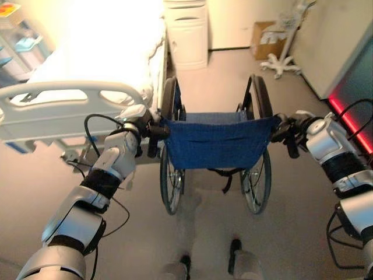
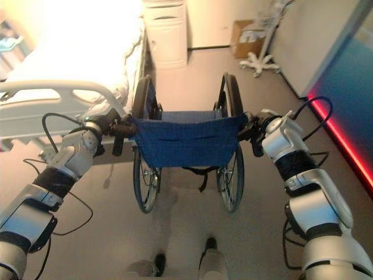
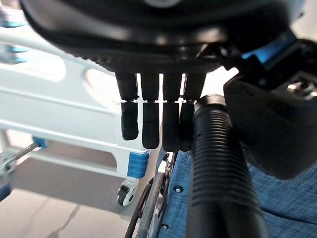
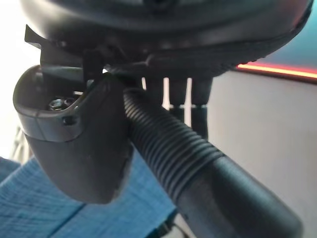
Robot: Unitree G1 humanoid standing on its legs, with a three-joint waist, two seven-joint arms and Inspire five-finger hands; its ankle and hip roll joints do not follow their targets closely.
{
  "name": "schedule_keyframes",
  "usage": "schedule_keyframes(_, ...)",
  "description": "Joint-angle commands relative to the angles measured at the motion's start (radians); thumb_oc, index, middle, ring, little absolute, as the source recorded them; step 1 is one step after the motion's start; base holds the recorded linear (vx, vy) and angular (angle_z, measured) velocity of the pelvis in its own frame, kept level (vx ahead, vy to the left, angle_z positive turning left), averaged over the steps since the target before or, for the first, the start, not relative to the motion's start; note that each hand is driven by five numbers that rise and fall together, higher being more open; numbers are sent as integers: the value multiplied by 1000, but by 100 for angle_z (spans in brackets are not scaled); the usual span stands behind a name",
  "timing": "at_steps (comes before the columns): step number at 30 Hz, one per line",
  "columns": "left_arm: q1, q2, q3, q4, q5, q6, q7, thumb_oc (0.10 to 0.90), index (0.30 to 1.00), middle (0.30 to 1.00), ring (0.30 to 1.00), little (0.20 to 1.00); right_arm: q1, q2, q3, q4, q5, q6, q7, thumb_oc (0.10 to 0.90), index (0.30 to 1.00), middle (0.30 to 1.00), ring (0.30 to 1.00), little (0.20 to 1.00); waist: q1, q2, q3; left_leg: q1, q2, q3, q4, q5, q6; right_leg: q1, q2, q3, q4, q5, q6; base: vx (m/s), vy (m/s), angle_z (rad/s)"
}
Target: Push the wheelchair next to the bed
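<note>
1. Standing behind the wheelchair (image 1: 217, 146), the robot has both arms out to its 2 push handles; the blue fabric backrest faces the robot and the big wheels point up the aisle.
2. Left hand (image 1: 152, 132): set against the left ribbed handle grip (image 3: 218, 163). In the left wrist view the fingers (image 3: 148, 121) hang straight down beside the grip, with the thumb on its other side. Judged: a loose bracket around the grip, not a clamp.
3. Right hand (image 2: 252, 133): the right handle grip (image 4: 198, 158) runs between thumb and fingers, and the fingers hang straight behind it. Same loose hold, judged.
4. Position of the task item: the wheelchair stands just beside the foot corner of the bed (image 1: 87, 70), its left wheel near the white footboard rail (image 1: 70, 102). Its front part is already alongside the mattress.
5. Ahead: a white cabinet (image 1: 186, 32) stands at the end of the aisle; a wheeled stand (image 1: 282, 58) and a cardboard box (image 1: 265, 38) sit close together to the right.
6. Risks, judged:
   - Left wheel or left hand catching the footboard corner if the chair drifts left.
   - Uneven push from unclamped hands turning the chair off line.
   - A grip sliding out of either hand.
   - Overrun into the cabinet.
</note>
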Motion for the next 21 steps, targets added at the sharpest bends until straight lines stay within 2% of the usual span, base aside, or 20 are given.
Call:
schedule_keyframes(1,152,-4,-95,73,-42,-71,-66,400,300,300,300,300,-22,-8,121,-19,-58,-101,44,400,300,300,300,300,13,-54,70,26,16,23,147,15,-81,32,24,16,-123,135,29,375,-233,33)
schedule_keyframes(3,133,-13,-96,85,-64,-65,-66,400,300,300,300,300,-16,-23,115,-12,-61,-131,51,400,300,300,300,300,-15,-46,49,81,42,37,127,60,-100,33,45,-10,-126,115,6,332,-179,28)
schedule_keyframes(5,136,-31,-105,93,-73,-62,-66,400,300,300,300,300,4,-32,116,-13,-66,-146,56,400,300,300,300,300,-37,-36,18,124,77,53,150,149,-129,43,60,-41,-140,103,-17,313,-139,79)
schedule_keyframes(6,143,-40,-109,95,-70,-59,-66,400,300,300,300,300,13,-36,120,-14,-62,-151,58,400,300,300,300,300,-41,-33,6,128,86,63,172,191,-139,57,66,-59,-148,92,-30,438,-248,72)
schedule_keyframes(7,149,-56,-114,100,-54,-62,-70,400,300,300,300,300,30,-38,119,-9,-45,-149,49,400,300,300,300,300,-33,-39,2,85,83,94,246,235,-147,103,71,-94,-162,73,-53,417,-257,44)
schedule_keyframes(8,150,-63,-116,102,-45,-64,-74,400,300,300,300,300,37,-35,116,-6,-43,-144,41,400,300,300,300,300,-26,-46,7,55,75,110,270,234,-144,127,70,-104,-169,68,-58,545,-302,32)
schedule_keyframes(9,147,-79,-120,104,-19,-62,-84,400,300,300,300,300,47,-23,110,6,-42,-126,33,400,300,300,300,300,-3,-48,30,-29,52,144,278,218,-130,191,80,-116,-180,52,-62,404,-186,29)
schedule_keyframes(10,146,-80,-122,102,-14,-61,-87,400,300,300,300,300,50,-14,108,16,-45,-124,30,400,300,300,300,300,5,-48,39,-52,42,152,276,211,-126,212,84,-113,-182,47,-61,469,-168,31)
schedule_keyframes(12,146,-80,-126,99,7,-59,-94,400,300,300,300,300,54,23,100,46,-64,-101,21,400,300,300,300,300,44,-31,78,-128,25,211,187,226,-122,299,120,-110,-191,20,-55,425,-80,-1)
schedule_keyframes(13,146,-80,-126,98,12,-57,-96,400,300,300,300,300,54,31,99,51,-69,-94,19,400,300,300,300,300,52,-27,87,-133,25,224,166,230,-121,314,127,-107,-193,14,-54,544,-16,-28)
schedule_keyframes(14,150,-76,-125,97,19,-55,-102,400,300,300,300,300,63,52,94,53,-74,-73,9,400,300,300,300,300,75,1,100,-168,49,259,45,296,-130,355,159,-111,-190,-7,-55,599,45,-36)
schedule_keyframes(15,154,-70,-123,98,23,-52,-106,400,300,300,300,300,74,67,89,55,-71,-61,3,400,300,300,300,300,93,18,103,-192,65,264,-39,345,-135,382,178,-102,-192,-19,-54,546,57,-40)
schedule_keyframes(16,155,-70,-123,99,24,-52,-106,400,300,300,300,300,77,69,89,56,-71,-60,2,400,300,300,300,300,96,18,104,-190,64,265,-54,354,-137,388,178,-99,-191,-23,-53,620,106,-51)
schedule_keyframes(17,165,-61,-119,101,29,-48,-113,400,300,300,300,300,92,83,85,61,-70,-59,-1,400,300,300,300,300,120,29,98,-203,76,254,-155,402,-145,424,191,-83,-193,-42,-46,581,129,-56)
schedule_keyframes(18,176,-56,-111,101,37,-39,-116,400,300,300,300,300,97,85,84,63,-63,-68,9,400,300,300,300,300,135,36,89,-221,97,241,-226,405,-142,445,194,-77,-195,-52,-39,802,254,-73)
schedule_keyframes(19,190,-42,-98,101,40,-28,-125,400,300,300,300,300,102,87,87,63,-60,-78,33,400,300,300,300,300,147,34,78,-209,122,265,-275,419,-144,470,183,-79,-188,-80,-33,545,232,-71)
schedule_keyframes(21,199,-30,-85,106,36,-30,-130,400,300,300,300,300,106,82,89,63,-58,-83,60,400,300,300,300,300,146,42,64,-197,144,296,-269,418,-143,483,179,-87,-176,-106,-33,451,275,-83)
